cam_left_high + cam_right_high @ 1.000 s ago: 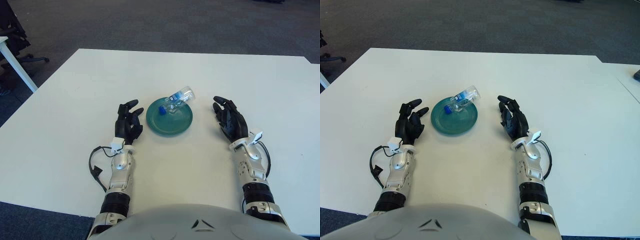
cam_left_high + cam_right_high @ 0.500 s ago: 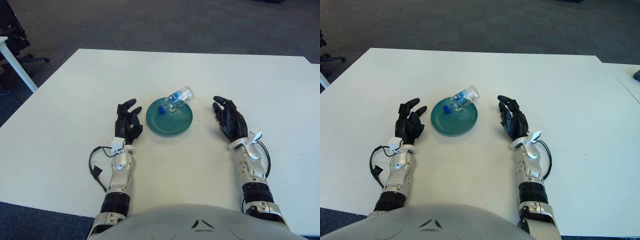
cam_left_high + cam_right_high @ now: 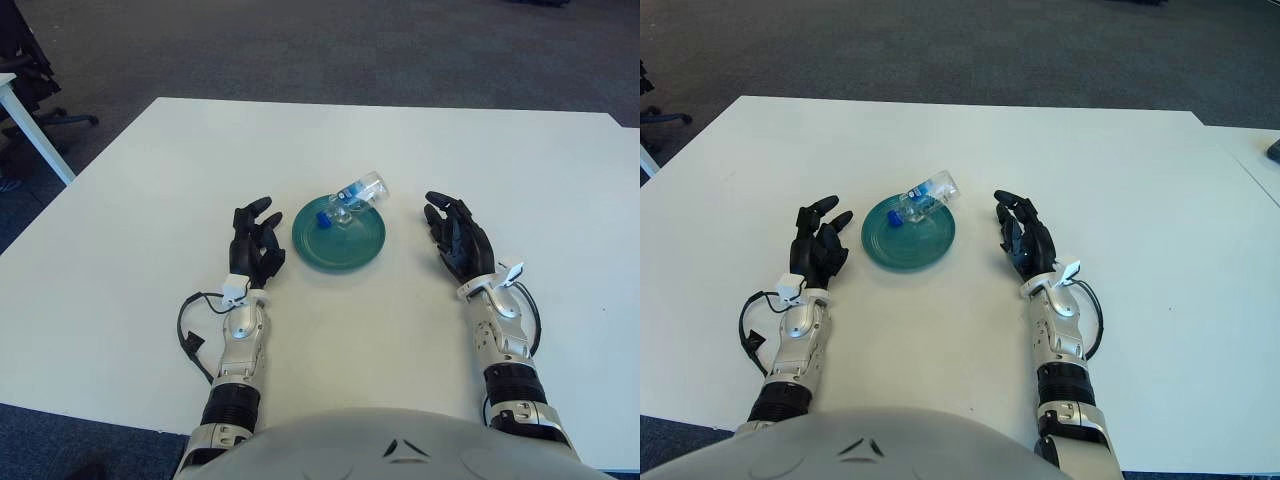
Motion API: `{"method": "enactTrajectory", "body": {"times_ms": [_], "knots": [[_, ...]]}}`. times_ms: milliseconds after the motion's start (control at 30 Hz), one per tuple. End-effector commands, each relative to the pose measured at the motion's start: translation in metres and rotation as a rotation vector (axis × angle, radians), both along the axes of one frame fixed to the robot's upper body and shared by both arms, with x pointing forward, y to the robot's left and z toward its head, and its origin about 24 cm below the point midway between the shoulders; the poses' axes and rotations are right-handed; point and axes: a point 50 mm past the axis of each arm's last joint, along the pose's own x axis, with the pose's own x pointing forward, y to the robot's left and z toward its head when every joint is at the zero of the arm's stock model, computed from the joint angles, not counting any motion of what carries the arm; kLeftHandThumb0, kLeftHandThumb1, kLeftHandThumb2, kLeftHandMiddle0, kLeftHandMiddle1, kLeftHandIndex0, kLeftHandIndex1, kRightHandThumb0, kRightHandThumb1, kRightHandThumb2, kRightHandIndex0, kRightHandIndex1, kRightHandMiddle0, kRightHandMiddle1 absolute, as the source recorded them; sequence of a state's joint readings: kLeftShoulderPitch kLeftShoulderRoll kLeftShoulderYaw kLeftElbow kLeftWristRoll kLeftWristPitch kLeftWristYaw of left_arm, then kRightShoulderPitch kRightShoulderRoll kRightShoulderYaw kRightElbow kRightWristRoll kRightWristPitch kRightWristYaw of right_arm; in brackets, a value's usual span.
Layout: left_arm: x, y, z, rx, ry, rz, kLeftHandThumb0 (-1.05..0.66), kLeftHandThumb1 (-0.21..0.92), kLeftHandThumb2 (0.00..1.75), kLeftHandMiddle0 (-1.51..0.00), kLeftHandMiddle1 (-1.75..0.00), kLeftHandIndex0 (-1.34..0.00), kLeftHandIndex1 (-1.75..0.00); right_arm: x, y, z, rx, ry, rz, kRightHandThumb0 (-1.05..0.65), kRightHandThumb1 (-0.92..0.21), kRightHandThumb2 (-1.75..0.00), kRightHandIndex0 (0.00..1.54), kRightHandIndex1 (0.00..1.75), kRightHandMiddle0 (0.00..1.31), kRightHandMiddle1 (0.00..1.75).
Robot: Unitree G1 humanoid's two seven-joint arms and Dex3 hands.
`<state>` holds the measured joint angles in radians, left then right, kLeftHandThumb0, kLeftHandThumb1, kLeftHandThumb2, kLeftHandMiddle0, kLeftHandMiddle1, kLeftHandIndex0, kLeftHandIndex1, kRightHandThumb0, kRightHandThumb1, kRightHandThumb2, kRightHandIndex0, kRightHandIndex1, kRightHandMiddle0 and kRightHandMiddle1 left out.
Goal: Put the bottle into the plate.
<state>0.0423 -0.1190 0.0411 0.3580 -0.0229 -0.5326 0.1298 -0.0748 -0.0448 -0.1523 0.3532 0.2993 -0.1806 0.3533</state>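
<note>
Fingers of both hands are spreading loosely, gripping nothing: left hand [image 3: 256,248] left of the green plate [image 3: 352,249], right hand [image 3: 458,240] right of it. Bottle [image 3: 350,199] is lying tilted across the plate's far rim; placement seems finished, needing no further move

Even, bright overhead light falls on the white tabletop [image 3: 150,200], throwing only faint soft shadows beside each robot hand, with no harsh glare, while the dark floor [image 3: 330,45] beyond stays dimmer.
</note>
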Motion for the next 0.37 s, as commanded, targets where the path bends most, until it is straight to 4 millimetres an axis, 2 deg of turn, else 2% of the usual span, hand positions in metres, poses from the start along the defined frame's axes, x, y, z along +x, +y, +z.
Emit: {"method": "enactTrajectory", "body": {"times_ms": [0, 333], "knots": [[-0.0112, -0.0045, -0.0163, -0.029, 0.066, 0.023, -0.70, 0.92, 0.82, -0.41, -0.63, -0.11, -1.11, -0.0071, 0.0024, -0.0158, 0.024, 0.083, 0.003, -0.71, -0.92, -0.65, 0.38, 0.01, 0.00, 0.87], [-0.0116, -0.0045, -0.0159, -0.019, 0.055, 0.017, -0.68, 0.92, 0.84, -0.39, -0.60, -0.08, -1.10, -0.0060, 0.0026, -0.0157, 0.025, 0.077, 0.006, -0.72, -0.92, -0.63, 0.38, 0.00, 0.00, 0.88]]}}
